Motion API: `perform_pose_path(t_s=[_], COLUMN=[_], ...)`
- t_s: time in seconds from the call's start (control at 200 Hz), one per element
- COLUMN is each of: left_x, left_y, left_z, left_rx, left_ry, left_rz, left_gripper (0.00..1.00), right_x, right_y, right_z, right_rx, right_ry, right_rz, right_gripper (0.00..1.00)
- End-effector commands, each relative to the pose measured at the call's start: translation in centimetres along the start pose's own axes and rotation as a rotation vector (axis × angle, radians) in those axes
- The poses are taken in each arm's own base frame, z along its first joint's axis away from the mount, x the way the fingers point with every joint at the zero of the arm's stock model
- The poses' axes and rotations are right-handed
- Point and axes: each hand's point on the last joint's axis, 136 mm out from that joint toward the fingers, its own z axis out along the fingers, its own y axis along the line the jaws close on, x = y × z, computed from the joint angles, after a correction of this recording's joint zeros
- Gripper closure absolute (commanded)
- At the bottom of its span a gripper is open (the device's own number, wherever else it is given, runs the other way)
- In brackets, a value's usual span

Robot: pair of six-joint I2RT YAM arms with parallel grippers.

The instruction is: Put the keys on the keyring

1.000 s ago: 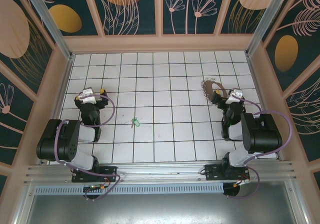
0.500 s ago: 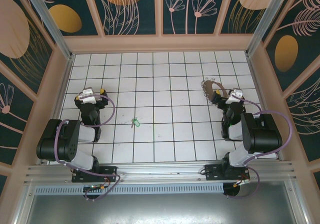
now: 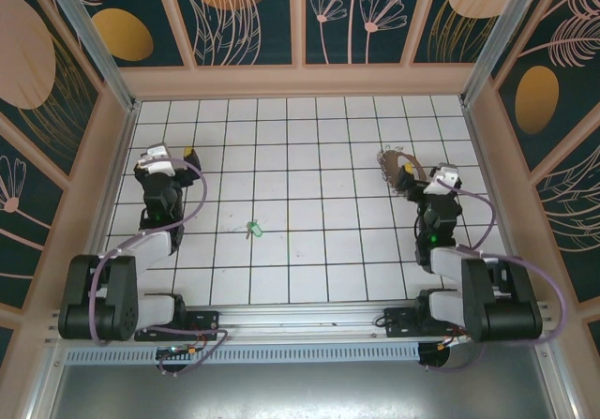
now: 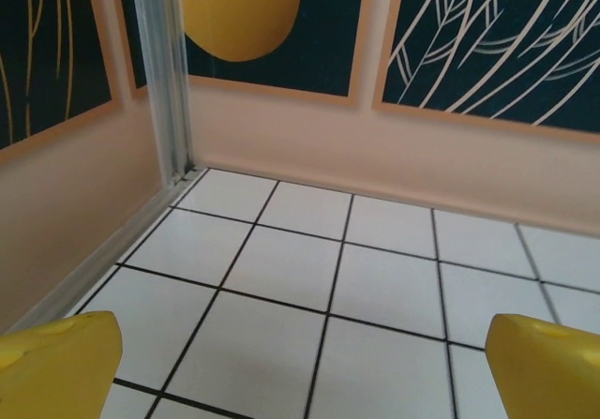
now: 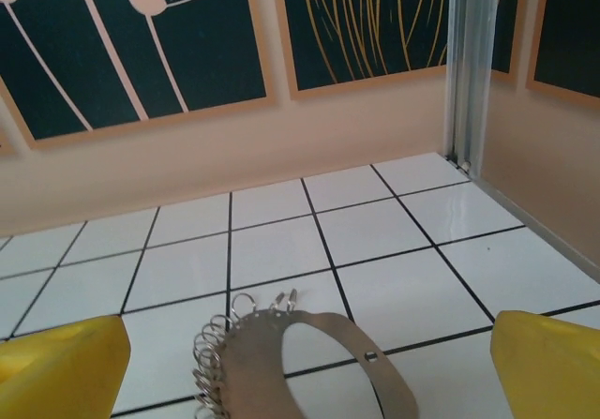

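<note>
Left jaws and right jaws both stand wide open, with nothing in them.

Keys [image 3: 251, 228]: a tiny bunch lying flat on the white tiled bench [image 3: 309, 138], between my two arms. Probably light, hard and skiddy on glazed tile. I'd pinch the green head.

Keyring [image 5: 323, 323]: farther off, just ahead of the right jaws. It's a thin metal band, likely stiff, with small wire loops along one edge. Best gripped across the bare band.

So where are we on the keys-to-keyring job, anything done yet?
Done: nothing. The keys lie loose on the tiles mid-table, well apart from the keyring at the far right. In hand: nothing. The left gripper and right gripper are both open and empty, the right facing the keyring, the left facing the far-left corner. Left: grasp the keys, carry them over, thread them on.
</note>
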Motion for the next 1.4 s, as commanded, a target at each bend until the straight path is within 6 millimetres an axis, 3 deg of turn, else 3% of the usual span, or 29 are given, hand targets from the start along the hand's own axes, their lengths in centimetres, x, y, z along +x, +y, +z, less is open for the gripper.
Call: perform_pose_path(t_s=[0.0, 0.075, 0.215, 0.37, 0.551, 0.711, 0.836, 1.391], left_x=[0.0, -1.4, -2.8, -2.0, -0.9, 0.5, 1.9, 2.4], left_y=[-1.5, -3.6, -8.9, -14.8, -20.2, -21.0, -21.4, -22.5], left_z=[-0.2, -0.8, -2.3, -4.0, -7.2, -8.1, -8.2, -7.8], left_rx=[0.071, 0.176, 0.403, 0.585, 0.775, 0.784, 0.802, 0.817], left_ry=[0.089, 0.091, 0.171, 0.348, 0.457, 0.481, 0.525, 0.537], left_rz=[-0.087, -0.138, -0.215, -0.256, -0.281, -0.270, -0.264, -0.277], left_gripper=[0.01, 0.01, 0.01, 0.01, 0.01, 0.01, 0.01, 0.01], right_x=[1.4, 1.7, 2.6, 3.9, 7.9, 10.1, 11.7, 14.6], right_y=[-0.8, -1.1, 0.1, 2.7, 4.4, 5.0, 5.5, 6.5], right_z=[0.4, 0.8, 1.9, 3.7, 5.6, 6.4, 7.5, 10.0], right_rx=[0.084, 0.131, 0.106, 0.003, -0.067, -0.086, -0.097, -0.105], right_ry=[0.157, 0.254, 0.429, 0.580, 0.802, 0.903, 0.984, 1.096], right_rz=[0.046, 0.075, 0.077, 0.087, 0.048, 0.005, -0.046, -0.208], right_gripper=[0.01, 0.01, 0.01, 0.01, 0.02, 0.04, 0.14, 0.52])
